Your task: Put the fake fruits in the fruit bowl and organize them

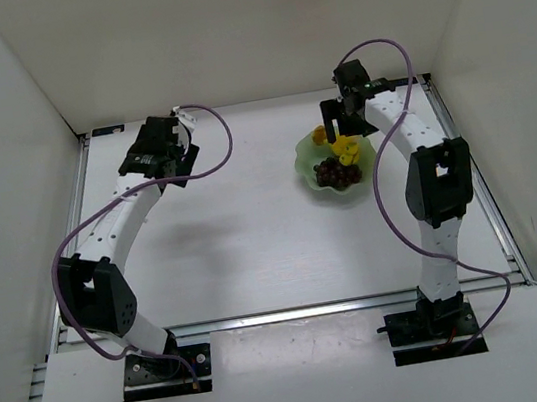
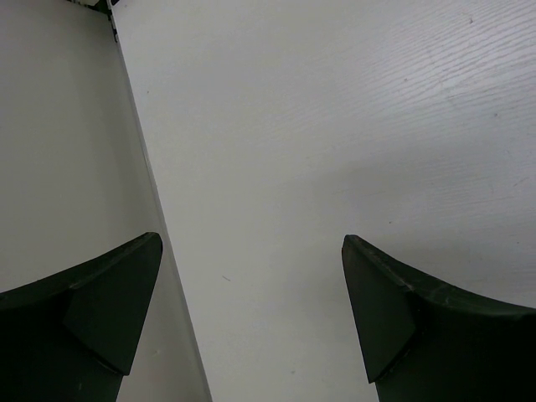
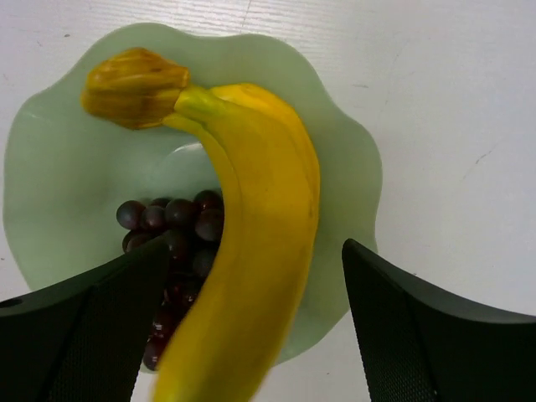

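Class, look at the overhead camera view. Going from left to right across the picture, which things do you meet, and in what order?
left arm's elbow → left gripper → fruit bowl → right arm's elbow

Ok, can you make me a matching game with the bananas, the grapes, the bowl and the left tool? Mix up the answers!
Things:
1. bananas
2. grapes
3. fruit bowl
4. left tool

Match with:
A. pale green
B. dark purple-red
C. yellow
D. open, above the bare table

Pairs: 1-C, 2-B, 3-A, 4-D.
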Controlling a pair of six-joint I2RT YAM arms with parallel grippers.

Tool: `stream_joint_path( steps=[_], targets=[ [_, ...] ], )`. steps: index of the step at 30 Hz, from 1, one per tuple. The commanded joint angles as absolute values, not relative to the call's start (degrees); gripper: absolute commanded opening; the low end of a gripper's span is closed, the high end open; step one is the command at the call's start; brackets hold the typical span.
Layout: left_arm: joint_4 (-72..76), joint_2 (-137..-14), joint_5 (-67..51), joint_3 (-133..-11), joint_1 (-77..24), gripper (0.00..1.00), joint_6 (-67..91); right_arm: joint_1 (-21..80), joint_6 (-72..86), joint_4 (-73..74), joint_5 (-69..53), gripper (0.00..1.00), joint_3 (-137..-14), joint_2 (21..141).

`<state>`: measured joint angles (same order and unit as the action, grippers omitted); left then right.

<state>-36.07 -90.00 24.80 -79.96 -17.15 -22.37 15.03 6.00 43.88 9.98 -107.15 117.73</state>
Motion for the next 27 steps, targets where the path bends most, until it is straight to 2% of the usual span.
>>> stream_joint_path(
  steps=[1, 4, 8, 11, 15, 17, 18, 19, 21, 24, 27],
  targets=[
    [-36.5, -88.5, 24.1, -81.5, -17.0, 0.99, -21.4, 15.2, 6.6, 44.9, 9.1, 0.92, -108.2, 113.8],
    [-37.0, -88.5, 24.1, -81.5, -17.0, 0.99, -21.4, 14.7, 9.3, 43.7, 9.8, 1.00, -108.2, 108.7],
    [-37.0, -88.5, 24.1, -81.5, -15.2, 0.99, -20.2, 12.0, 14.8, 41.3, 8.4, 1.00, -103.4, 99.3],
    [-37.0, -87.4, 24.7, -79.9, -12.0, 0.99, -18.2, 6.9, 19.7, 39.0, 5.5, 1.00, -93.7, 90.9],
    [-37.5, -86.0, 25.2, -75.4, -5.5, 0.99, -11.1, -5.0, 24.3, 37.7, -0.4, 1.00, -79.8, 81.9],
    [-38.1, -84.4, 23.2, -74.0, -2.2, 0.99, -8.5, -9.6, 26.1, 37.2, -4.5, 1.00, -73.8, 80.0],
    [-38.8, -83.7, 19.5, -72.7, 1.6, 0.99, -6.1, -14.2, 26.1, 36.3, -7.1, 1.00, -68.1, 79.5],
    [-39.3, -82.9, 16.7, -72.0, 3.8, 0.99, -5.1, -16.5, 27.7, 36.3, -12.4, 1.00, -65.7, 79.5],
    [-39.3, -80.6, 8.3, -69.3, 9.6, 0.99, -3.2, -22.4, 29.3, 36.3, -15.6, 1.00, -61.6, 80.1],
    [-39.3, -78.9, 4.6, -66.1, 15.2, 0.99, -0.9, -25.3, 30.6, 35.1, -16.4, 1.00, -56.9, 80.9],
    [-39.3, -78.4, 5.8, -64.8, 17.7, 0.99, -0.1, -25.3, 31.1, 33.4, -15.9, 1.00, -55.2, 79.1]
  ],
)
